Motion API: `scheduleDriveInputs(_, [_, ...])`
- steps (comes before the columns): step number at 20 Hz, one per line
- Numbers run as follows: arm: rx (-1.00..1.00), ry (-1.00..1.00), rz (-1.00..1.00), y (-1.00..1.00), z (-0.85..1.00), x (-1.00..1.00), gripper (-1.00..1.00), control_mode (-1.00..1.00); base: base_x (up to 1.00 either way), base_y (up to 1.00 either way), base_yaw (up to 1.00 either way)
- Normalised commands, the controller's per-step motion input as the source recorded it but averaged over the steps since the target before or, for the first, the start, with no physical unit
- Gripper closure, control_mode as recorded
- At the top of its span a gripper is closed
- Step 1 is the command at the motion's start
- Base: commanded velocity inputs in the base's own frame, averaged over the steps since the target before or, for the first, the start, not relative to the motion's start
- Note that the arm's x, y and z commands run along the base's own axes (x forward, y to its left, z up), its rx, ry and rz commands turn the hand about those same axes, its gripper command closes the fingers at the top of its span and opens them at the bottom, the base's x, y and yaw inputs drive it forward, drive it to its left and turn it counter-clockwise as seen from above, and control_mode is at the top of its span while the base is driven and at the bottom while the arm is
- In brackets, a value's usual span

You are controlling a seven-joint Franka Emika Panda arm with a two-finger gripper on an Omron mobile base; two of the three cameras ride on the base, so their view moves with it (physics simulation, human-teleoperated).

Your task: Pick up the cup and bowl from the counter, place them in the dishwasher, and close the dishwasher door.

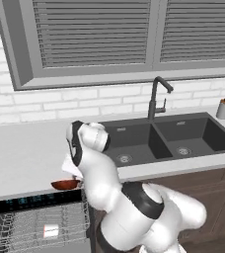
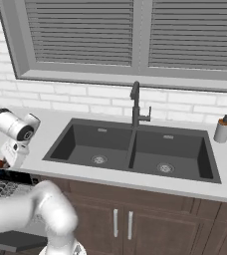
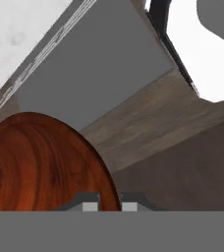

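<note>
1. In the hand view our gripper (image 3: 109,205) has its jaws nearly closed on the rim of the bowl (image 3: 40,165), at 9 o'clock.
2. In the left base view the bowl (image 1: 65,184) hangs above the dishwasher (image 1: 35,225) rack, where the cup (image 1: 51,230) lies.
3. Farther, at 1 o'clock, the counter (image 1: 20,153) holds the sink (image 1: 168,138).

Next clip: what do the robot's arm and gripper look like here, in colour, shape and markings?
The arm is made of rounded, glossy white segments joined by dark grey to black bands at the joints, with a bulbous white elbow housing. No cables or markings show on it. The gripper has two small dark grey finger tips with lighter grey square pads, seen in the hand view.
</note>
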Motion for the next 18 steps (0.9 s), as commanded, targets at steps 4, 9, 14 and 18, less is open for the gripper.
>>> scheduleDriveInputs(4, [-0.13, -0.26, -0.23, 0.07, -0.04, -1.00, 1.00, -1.00, 0.00, 0.00, 0.00])
scheduleDriveInputs(9, [-0.31, -0.30, -0.19, 0.43, 0.00, -1.00, 1.00, -1.00, 0.00, 0.00, 0.00])
scheduleDriveInputs(14, [-0.35, -0.23, -0.21, 0.55, 0.00, -1.00, 1.00, -1.00, 0.00, 0.00, 0.00])
scheduleDriveInputs(18, [-0.32, -0.08, -0.17, 0.27, 0.00, -0.92, 1.00, -1.00, 0.00, 0.00, 0.00])
